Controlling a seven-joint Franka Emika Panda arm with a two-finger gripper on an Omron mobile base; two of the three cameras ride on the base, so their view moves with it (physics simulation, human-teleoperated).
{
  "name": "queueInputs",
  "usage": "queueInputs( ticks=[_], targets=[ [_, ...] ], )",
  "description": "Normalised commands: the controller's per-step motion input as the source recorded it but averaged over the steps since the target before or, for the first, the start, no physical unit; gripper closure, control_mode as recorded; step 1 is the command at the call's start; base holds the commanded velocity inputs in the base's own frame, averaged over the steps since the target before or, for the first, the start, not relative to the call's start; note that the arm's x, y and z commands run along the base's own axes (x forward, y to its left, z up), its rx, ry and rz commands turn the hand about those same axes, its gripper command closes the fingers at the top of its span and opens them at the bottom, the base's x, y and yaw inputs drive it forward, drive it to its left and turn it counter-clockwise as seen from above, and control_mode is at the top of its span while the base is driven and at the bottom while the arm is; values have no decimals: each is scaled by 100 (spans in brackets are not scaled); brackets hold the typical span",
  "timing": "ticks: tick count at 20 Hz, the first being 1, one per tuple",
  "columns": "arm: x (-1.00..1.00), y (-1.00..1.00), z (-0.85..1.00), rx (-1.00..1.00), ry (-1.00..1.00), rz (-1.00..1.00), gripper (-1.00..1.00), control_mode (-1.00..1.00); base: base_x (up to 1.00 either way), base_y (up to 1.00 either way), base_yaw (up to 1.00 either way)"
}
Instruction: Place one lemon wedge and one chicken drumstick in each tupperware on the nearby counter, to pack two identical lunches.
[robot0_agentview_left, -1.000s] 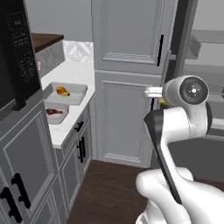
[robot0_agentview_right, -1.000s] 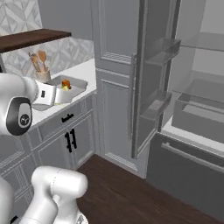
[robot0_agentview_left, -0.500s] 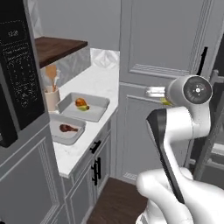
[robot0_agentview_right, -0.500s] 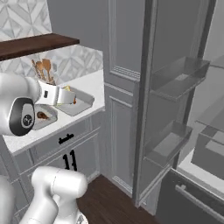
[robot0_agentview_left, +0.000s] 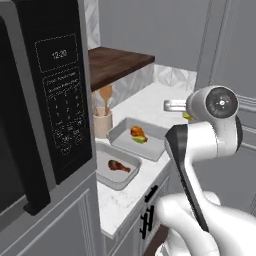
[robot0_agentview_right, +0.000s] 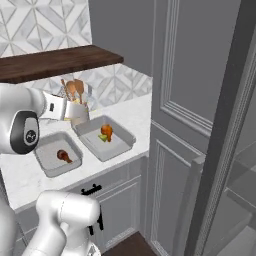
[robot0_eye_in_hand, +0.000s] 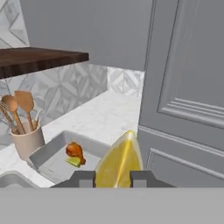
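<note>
The tool (robot0_eye_in_hand: 113, 178) is clamped on the deep yellow lemon wedge (robot0_eye_in_hand: 119, 162), which stands point-up between the two dark tips, carried high so it passes above the tabletop (robot0_agentview_left: 150, 102) toward the containers.

In the right base view two grey tupperwares sit side by side on the white marble. The far tupperware (robot0_agentview_right: 122, 140), at about 3 o'clock from its twin, already holds the orange drumstick (robot0_agentview_right: 106, 131) with the paler wedge (robot0_agentview_right: 102, 138) touching it, so that lunch looks complete. The near tupperware (robot0_agentview_right: 41, 151) holds just the dark drumstick (robot0_agentview_right: 63, 156); by my judgement the carried wedge belongs there.

A beige utensil pot (robot0_agentview_left: 102, 123) with wooden spoons stands just beside the far container's back corner, under the dark wooden shelf (robot0_agentview_left: 117, 61), and could be clipped on a low approach. The black microwave (robot0_agentview_left: 47, 105) hangs at 9 o'clock in the left base view, close to the near container.
</note>
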Motion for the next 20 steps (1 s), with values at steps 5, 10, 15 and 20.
queueInputs(
  ticks=[5, 10, 15, 20],
  targets=[
    [8, 0, -8, 0, 4, 8, 100, -100, 65, 1, 33],
    [38, 0, -53, 3, 24, 42, 100, -100, 0, 0, 0],
    [36, 58, -58, 1, 22, 38, 100, -100, 0, 0, 0],
    [29, 93, -57, 0, 20, 33, 100, -100, 0, 0, 0]
  ],
)
